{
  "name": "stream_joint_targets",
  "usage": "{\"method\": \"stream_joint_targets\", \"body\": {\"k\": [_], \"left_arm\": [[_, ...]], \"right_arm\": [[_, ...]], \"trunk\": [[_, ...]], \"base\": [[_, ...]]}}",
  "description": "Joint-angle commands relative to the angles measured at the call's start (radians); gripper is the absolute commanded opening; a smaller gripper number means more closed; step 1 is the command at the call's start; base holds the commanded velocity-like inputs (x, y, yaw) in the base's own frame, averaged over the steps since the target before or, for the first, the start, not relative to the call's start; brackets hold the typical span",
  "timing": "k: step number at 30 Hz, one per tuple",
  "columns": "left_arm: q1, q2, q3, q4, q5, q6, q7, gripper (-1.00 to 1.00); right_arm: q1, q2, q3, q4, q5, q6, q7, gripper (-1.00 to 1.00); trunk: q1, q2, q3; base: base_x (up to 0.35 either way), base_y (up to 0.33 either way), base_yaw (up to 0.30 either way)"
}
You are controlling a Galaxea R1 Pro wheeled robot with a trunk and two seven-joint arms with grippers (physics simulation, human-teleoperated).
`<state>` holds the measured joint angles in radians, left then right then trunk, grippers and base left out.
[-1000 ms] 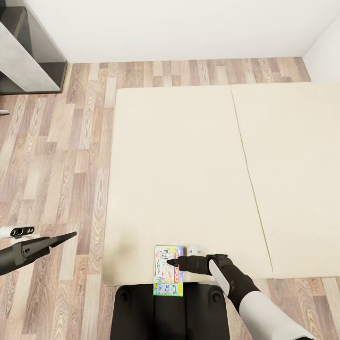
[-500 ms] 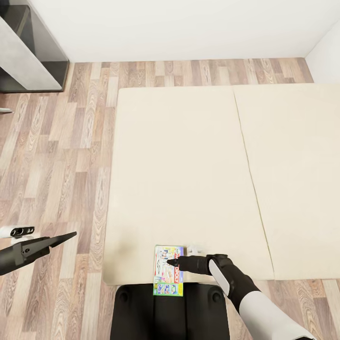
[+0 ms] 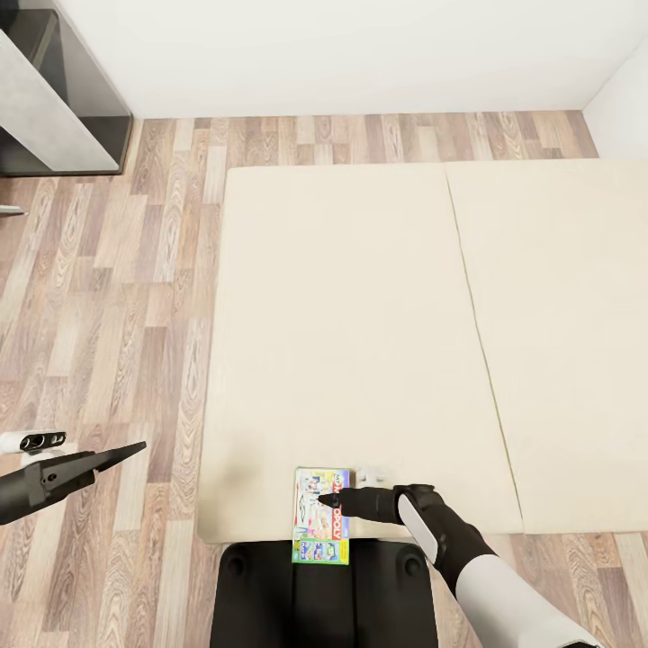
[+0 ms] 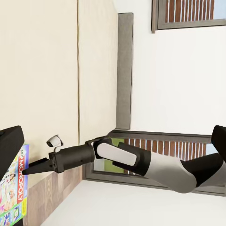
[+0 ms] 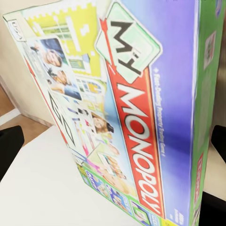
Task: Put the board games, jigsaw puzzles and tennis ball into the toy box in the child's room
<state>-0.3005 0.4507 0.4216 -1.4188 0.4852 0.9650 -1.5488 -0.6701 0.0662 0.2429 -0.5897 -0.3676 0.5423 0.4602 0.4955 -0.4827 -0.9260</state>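
A board game (image 3: 317, 533), a flat box reading "My Monopoly", lies at the near edge of the beige bed (image 3: 360, 315) and overhangs it toward my base. My right gripper (image 3: 326, 497) reaches in from the right and sits low over the box. In the right wrist view the board game (image 5: 141, 117) lies close between the spread fingers (image 5: 9, 148), and the gripper is open. My left gripper (image 3: 130, 449) hangs open over the floor to the left of the bed, holding nothing. The left wrist view shows the right gripper (image 4: 35, 168) pointing at the board game (image 4: 14, 188).
Wood plank floor (image 3: 117, 297) runs along the bed's left side and far end. A dark grey and black piece of furniture (image 3: 54, 99) stands at the far left by the white wall. My black base (image 3: 270, 594) sits against the bed's near edge. A grey headboard (image 4: 125, 70) stands below a window.
The head view has shifted very slightly. Neither arm has moved, and the Monopoly box lies where it was.
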Motion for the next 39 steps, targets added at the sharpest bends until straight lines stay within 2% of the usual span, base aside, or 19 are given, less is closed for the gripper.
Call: {"method": "stream_joint_targets", "body": {"k": [1, 19, 39], "left_arm": [[0.000, 0.000, 0.000, 0.000, 0.000, 0.011, -0.004, 1.00], [0.000, 0.000, 0.000, 0.000, 0.000, 0.011, -0.004, 1.00], [0.000, 0.000, -0.001, 0.000, 0.000, 0.011, -0.004, 1.00]], "right_arm": [[0.000, 0.000, 0.001, -0.001, -0.005, 0.005, -0.001, 1.00], [0.000, 0.000, 0.001, -0.001, -0.005, 0.005, 0.000, 1.00], [0.000, 0.000, 0.001, -0.001, -0.005, 0.005, 0.000, 1.00]], "trunk": [[0.000, -0.001, -0.001], [0.000, -0.001, -0.008], [0.000, -0.001, -0.008]], "base": [[0.000, 0.000, 0.000], [0.000, 0.001, 0.061], [0.000, 0.077, 0.001]]}}
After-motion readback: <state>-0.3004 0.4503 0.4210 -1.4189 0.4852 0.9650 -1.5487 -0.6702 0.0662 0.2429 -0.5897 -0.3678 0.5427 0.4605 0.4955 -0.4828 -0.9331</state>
